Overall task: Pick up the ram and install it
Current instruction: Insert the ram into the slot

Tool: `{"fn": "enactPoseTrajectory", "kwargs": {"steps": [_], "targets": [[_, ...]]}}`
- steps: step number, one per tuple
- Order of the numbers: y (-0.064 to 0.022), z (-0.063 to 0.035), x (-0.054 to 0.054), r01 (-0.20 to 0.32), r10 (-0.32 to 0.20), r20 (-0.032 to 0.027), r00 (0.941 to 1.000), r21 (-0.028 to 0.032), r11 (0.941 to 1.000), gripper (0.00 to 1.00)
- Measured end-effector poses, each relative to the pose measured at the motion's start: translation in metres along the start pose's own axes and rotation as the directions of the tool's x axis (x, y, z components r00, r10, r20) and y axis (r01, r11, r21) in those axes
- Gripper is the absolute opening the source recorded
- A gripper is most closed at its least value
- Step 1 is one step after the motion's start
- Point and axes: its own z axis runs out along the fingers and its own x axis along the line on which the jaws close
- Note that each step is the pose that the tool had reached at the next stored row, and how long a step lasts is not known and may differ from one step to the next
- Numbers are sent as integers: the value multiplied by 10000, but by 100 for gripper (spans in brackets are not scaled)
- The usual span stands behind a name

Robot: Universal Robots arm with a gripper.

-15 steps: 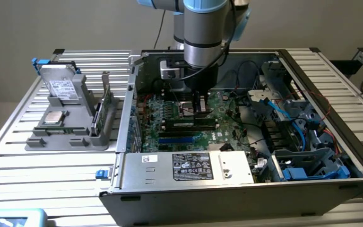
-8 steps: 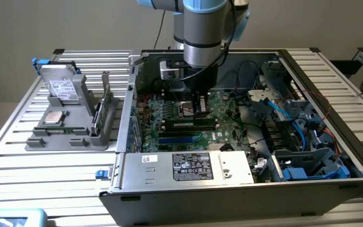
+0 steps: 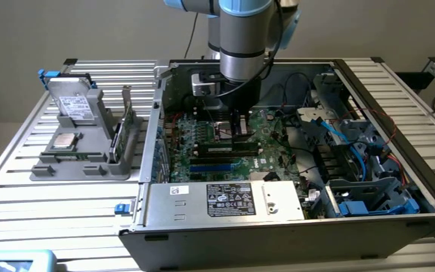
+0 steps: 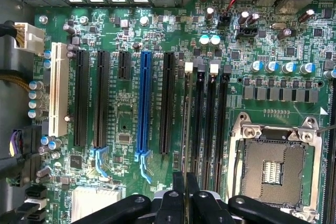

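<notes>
1. The gripper (image 4: 186,178) is seen almost fully closed, its two black fingers (image 4: 178,187) pinched onto the ram (image 4: 187,124).
2. The ram is held edge-on and extends straight out from the fingertips, in line with the outermost of the memory slots (image 4: 210,124). Whether it is seated cannot be told.
3. Just beyond the memory slots, on one side of the gripper, the open CPU socket (image 4: 270,169) is found.
4. On the gripper's other side, a blue expansion slot (image 4: 143,103) is seen near, and a white slot (image 4: 58,90) farther off.
5. In the exterior view, the gripper (image 3: 233,133) is lowered inside the computer case (image 3: 278,238).
6. Well apart from the gripper, to the exterior view's left, a grey tray (image 3: 89,170) is set outside the case, with a hard drive (image 3: 75,105) and a processor chip (image 3: 66,140) on it.
</notes>
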Motion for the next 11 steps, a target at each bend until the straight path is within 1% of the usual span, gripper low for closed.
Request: {"fn": "enactPoseTrajectory", "kwargs": {"steps": [5,6,8,11], "targets": [[1,0,0,67,-67,-24,10000,6,10000,15],[1,0,0,79,-79,-29,10000,7,10000,21],[-3,-5,1,97,-97,-39,9999,8,10000,21],[-45,-43,27,123,-123,-38,9999,12,9999,21]]}}
